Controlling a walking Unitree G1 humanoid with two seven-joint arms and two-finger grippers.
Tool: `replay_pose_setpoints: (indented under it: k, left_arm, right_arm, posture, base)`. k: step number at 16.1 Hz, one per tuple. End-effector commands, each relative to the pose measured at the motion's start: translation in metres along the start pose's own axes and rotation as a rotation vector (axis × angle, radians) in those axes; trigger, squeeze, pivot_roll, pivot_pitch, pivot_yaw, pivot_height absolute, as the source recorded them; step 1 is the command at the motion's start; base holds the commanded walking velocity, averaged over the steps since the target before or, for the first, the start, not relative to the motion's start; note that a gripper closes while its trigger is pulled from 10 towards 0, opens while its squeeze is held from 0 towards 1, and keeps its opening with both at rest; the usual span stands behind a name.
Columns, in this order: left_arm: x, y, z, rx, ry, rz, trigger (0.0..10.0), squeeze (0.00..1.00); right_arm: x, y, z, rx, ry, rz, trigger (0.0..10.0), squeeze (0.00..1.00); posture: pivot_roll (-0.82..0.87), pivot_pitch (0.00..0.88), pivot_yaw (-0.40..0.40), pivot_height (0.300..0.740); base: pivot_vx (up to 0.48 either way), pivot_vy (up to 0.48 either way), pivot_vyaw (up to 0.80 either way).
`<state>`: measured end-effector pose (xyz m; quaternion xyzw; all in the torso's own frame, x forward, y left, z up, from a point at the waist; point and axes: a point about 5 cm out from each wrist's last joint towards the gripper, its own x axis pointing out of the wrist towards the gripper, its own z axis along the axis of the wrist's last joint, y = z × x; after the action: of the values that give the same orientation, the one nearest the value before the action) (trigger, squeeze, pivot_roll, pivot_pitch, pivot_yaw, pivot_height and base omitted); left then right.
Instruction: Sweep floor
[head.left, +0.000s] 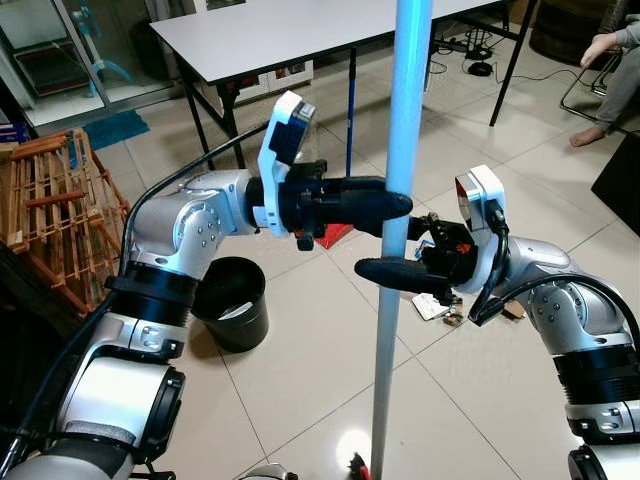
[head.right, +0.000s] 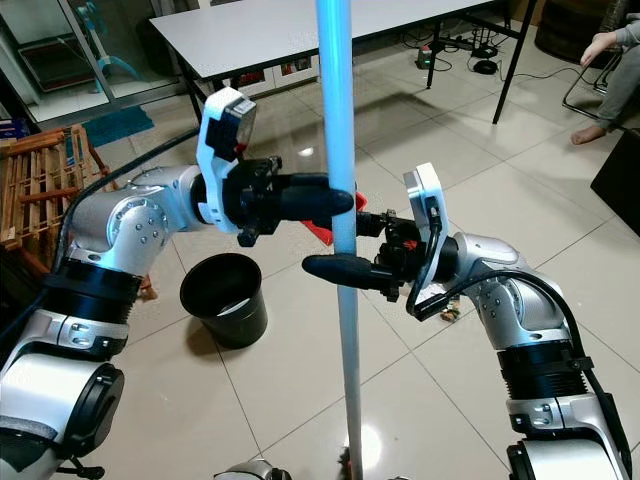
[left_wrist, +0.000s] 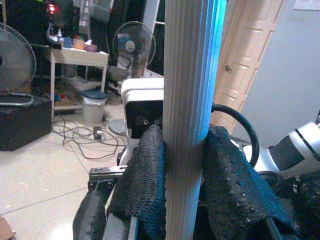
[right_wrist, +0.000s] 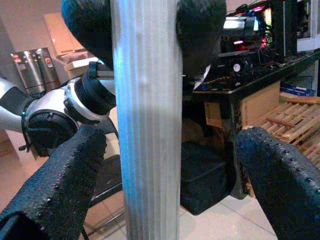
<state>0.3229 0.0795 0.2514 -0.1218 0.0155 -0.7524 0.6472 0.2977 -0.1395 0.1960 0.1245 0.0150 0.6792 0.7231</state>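
Left eye view: a pale blue broom pole (head.left: 404, 170) stands nearly upright in the middle of the tiled floor (head.left: 480, 390), running from the top edge down to the floor at the bottom edge. The left gripper (head.left: 392, 205) is clamped on the pole at mid-height. Just below it, the right gripper (head.left: 385, 272) reaches toward the pole from the other side. A black bucket (head.left: 232, 302) sits on the floor under the left arm, with a wooden rack (head.left: 55, 215) beyond it. A white table (head.left: 290, 30) stands behind, and a person's bare foot (head.left: 588, 135) rests near the far right edge.

Right eye view: the same layout, with the pole crossing between both grippers.

Left wrist view: the two textured fingers (left_wrist: 145, 185) press against both sides of the ribbed pole.

Right wrist view: the right gripper's fingers (right_wrist: 60, 175) are spread wide, each standing clear of the pole between them.
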Motion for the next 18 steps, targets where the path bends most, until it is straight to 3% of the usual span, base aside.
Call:
replay_pose_setpoints:
  k: [1, 18]
  left_arm:
    - [0.0020, -0.0052, 0.0062, 0.019, -0.016, -0.059, 10.0, 0.00]
    - [-0.0017, -0.0035, 0.0070, 0.033, -0.011, -0.043, 10.0, 0.00]
  right_arm:
    - [0.0025, -0.0013, 0.0062, -0.014, -0.012, 0.001, 0.0, 0.00]
    - [0.0012, -0.0030, 0.0001, 0.011, 0.014, -0.013, 0.0, 0.00]
  posture:
    - [-0.08, 0.000, 0.093, 0.740]
    - [-0.07, 0.000, 0.094, 0.740]
  base:
    - [0.000, 0.000, 0.00]
    - [0.000, 0.000, 0.00]
